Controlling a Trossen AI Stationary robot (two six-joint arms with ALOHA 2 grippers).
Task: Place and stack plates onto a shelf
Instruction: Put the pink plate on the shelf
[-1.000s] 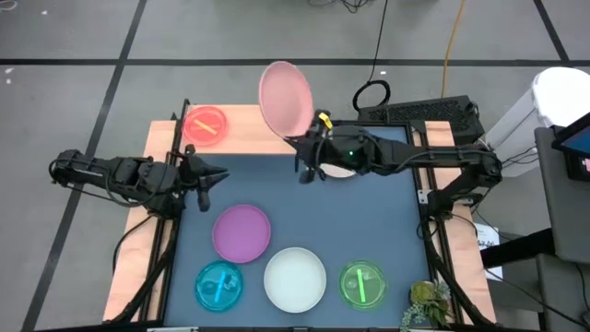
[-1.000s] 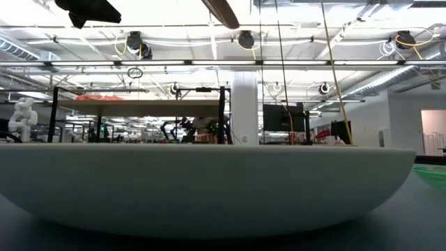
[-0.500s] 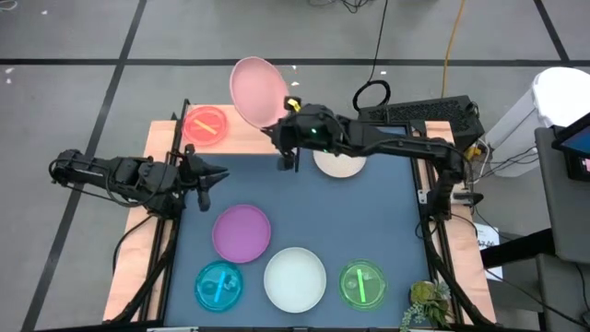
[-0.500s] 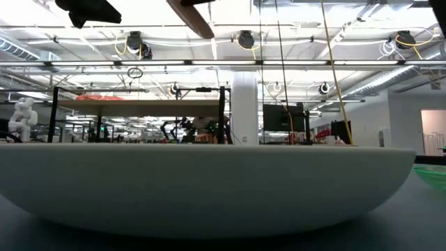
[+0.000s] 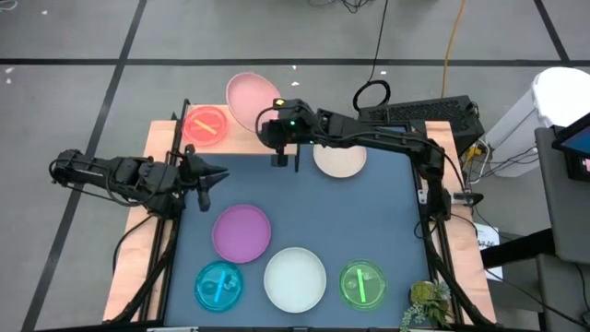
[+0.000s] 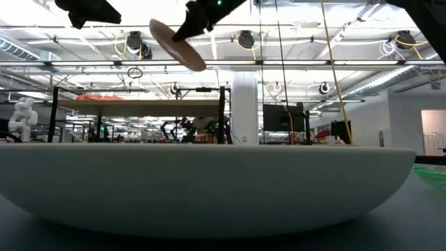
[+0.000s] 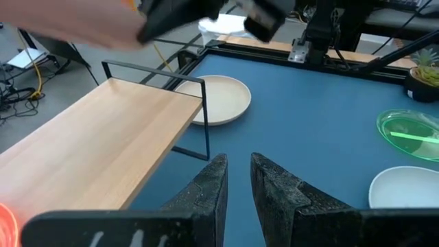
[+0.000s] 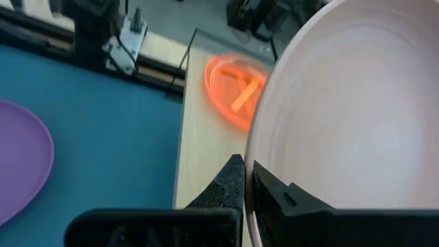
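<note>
Gripping the pink plate (image 5: 251, 96) by its rim, the right gripper (image 5: 274, 130) holds it tilted above the shelf (image 5: 241, 138).

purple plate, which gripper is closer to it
Left. The left gripper hangs just past the purple plate's left far edge. The right gripper is farther off, up over the shelf, holding the pink plate.
</note>
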